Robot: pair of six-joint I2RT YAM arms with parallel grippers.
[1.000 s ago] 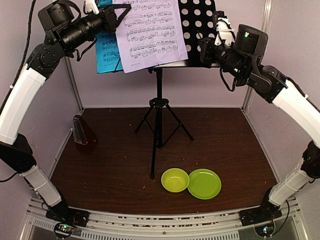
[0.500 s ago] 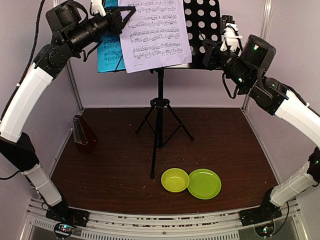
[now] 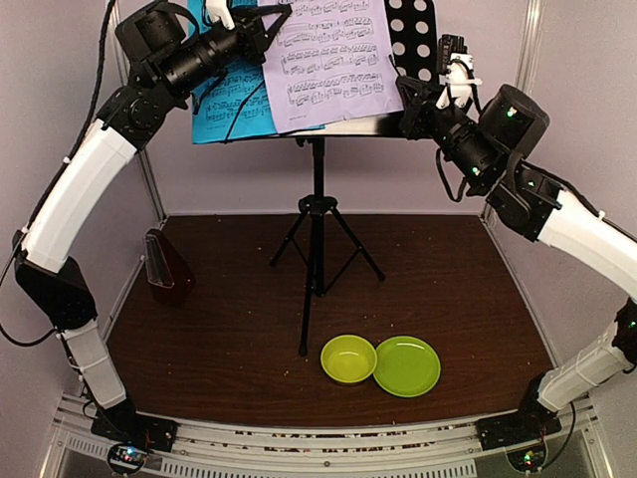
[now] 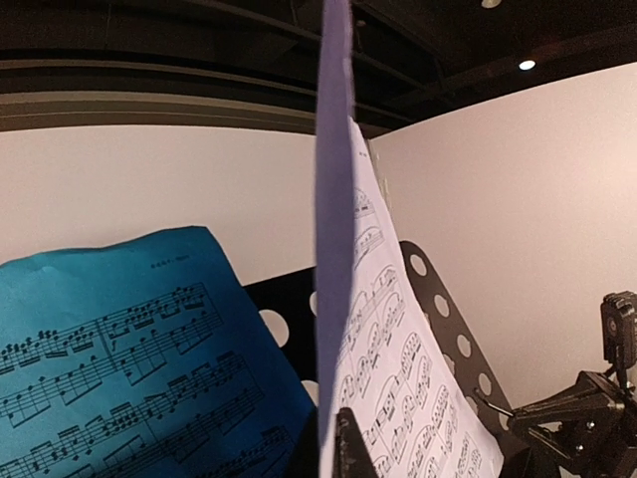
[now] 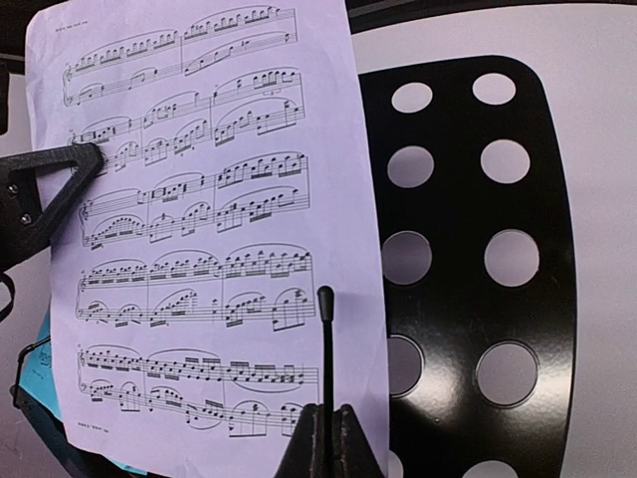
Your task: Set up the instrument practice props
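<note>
Lilac-white music sheet (image 3: 333,60) at our black perforated stand (image 5: 453,209)
Our left gripper (image 3: 265,22) pinches its edge; right gripper (image 5: 326,438) closed, on what we cannot tell.

Pale lilac walls (image 3: 398,184) enclose a dark brown tabletop (image 3: 448,284). The ceiling (image 4: 149,40) above is dark, with small round lights (image 4: 527,65).

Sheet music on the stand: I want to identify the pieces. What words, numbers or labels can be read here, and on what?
On the lilac sheet: tiny print at top-left and bottom-left corners, too small to read.
On the blue sheet: a short line near its top, blurred.
On the stand, metronome, bowl, plate: no lettering visible.
</note>
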